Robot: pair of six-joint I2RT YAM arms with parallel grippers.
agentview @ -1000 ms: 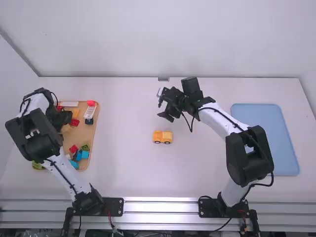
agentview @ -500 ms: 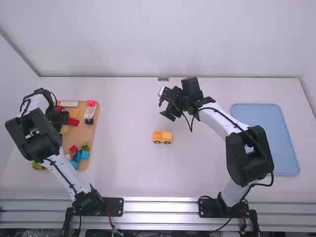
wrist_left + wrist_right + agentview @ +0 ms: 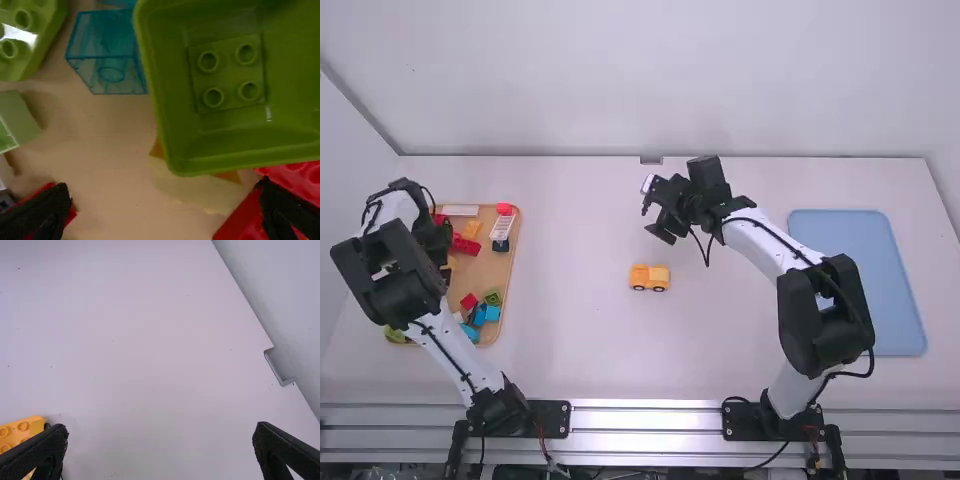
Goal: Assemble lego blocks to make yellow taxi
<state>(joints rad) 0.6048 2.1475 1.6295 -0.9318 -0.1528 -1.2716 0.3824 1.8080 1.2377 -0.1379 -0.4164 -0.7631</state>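
On the left of the table, a brown tray (image 3: 500,268) is filled with loose blocks and partly covered by the left arm. Along its far side a long white piece (image 3: 460,210), a small red piece (image 3: 505,209) and a white grille (image 3: 502,227) are laid; a large red block (image 3: 466,245) is set a little nearer, beside an orange block (image 3: 473,229). Near the tray's near end, a small red block (image 3: 469,301), a green block (image 3: 493,298) and a blue block (image 3: 492,313) are grouped. In the left wrist view a hollow green box (image 3: 295,90) is seen over the tray floor, four studs shown on its bottom; a clear blue block (image 3: 107,50) is placed just beside its wall, and an orange edge is shown past its rim. The left gripper (image 3: 439,240) is held over the tray, its fingers spread wide with nothing gripped. The yellow car (image 3: 649,277), built of blocks, is stood upright on the table between the two trays. Beyond it, the right gripper (image 3: 654,216) is held with its fingers wide apart and nothing between them. On the right, a flat blue tray (image 3: 858,285) is laid on the table, well apart from the car.
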